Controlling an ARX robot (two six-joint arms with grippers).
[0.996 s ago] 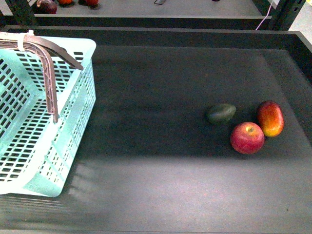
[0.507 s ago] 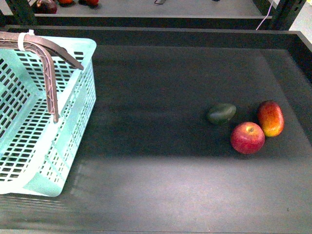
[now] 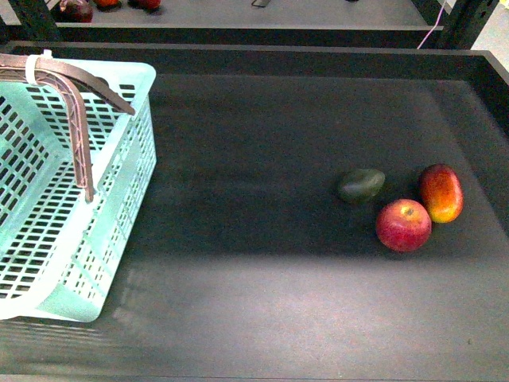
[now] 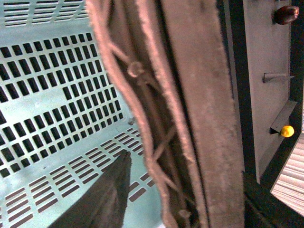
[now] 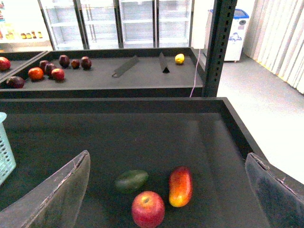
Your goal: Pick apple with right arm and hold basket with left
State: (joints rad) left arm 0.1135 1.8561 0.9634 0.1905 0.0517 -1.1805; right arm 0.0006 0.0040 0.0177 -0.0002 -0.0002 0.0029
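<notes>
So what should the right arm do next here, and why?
Probably lower the right gripper toward the apple: its jaws stand open and empty, and the apple lies untouched on the table, close beside the red-yellow fruit, so aim centred on the apple.

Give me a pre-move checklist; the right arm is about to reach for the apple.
1. Right gripper open: ok, fingers wide apart.
2. Apple free from above: ok, nothing over it.
3. Room beside apple: not ok, red-yellow oval fruit and dark green fruit crowd it.
4. Left gripper closed on basket handle: cannot tell; the handle is between its fingers.
</notes>
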